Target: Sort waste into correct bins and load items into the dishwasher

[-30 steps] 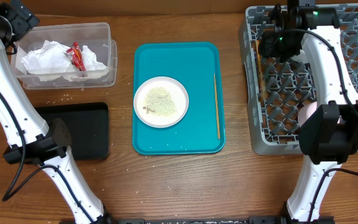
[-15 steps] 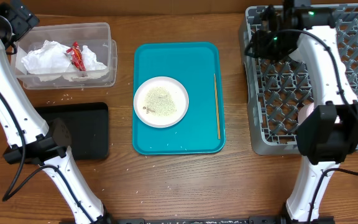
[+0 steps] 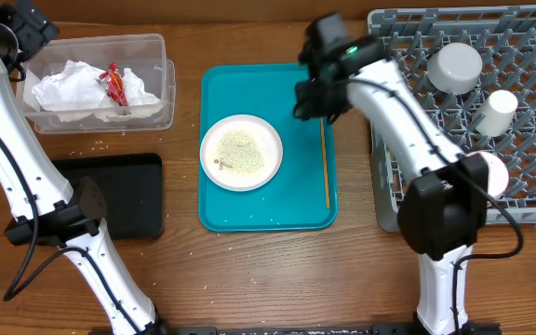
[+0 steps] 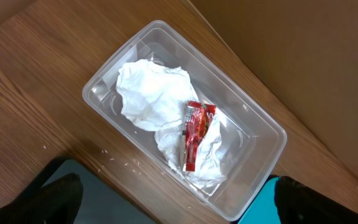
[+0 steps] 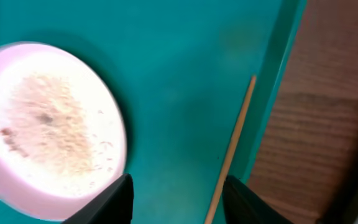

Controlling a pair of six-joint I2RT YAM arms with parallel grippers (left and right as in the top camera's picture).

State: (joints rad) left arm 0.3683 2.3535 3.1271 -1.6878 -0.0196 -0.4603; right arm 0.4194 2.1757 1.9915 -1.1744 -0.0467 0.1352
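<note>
A round white plate [image 3: 241,152] covered in rice grains [image 5: 45,124] lies on the teal tray [image 3: 277,209]. My right gripper [image 3: 310,98] hovers above the tray's upper right, between the plate [image 5: 17,186] and a thin chopstick [image 5: 232,152]. In the right wrist view this gripper [image 5: 179,202] is open and holds nothing. The grey dish rack [image 3: 529,200] holds an upturned white bowl [image 3: 458,65] and a white cup [image 3: 501,110]. The clear tub [image 3: 161,51] contains crumpled napkins [image 4: 148,93] and a red wrapper [image 4: 194,134]. My left gripper [image 4: 179,208] stands open above the tub's left edge.
A black tray [image 3: 119,191] lies on the table below the clear tub, with loose rice grains [image 3: 91,146] scattered between them. A white round dish [image 3: 497,173] shows in the rack, partly behind my right arm. The chopstick [image 3: 325,158] runs along the teal tray's right side.
My right arm has swung left from over the dish rack to above the teal tray, uncovering the bowl and cup in the rack. The left arm has not moved.
</note>
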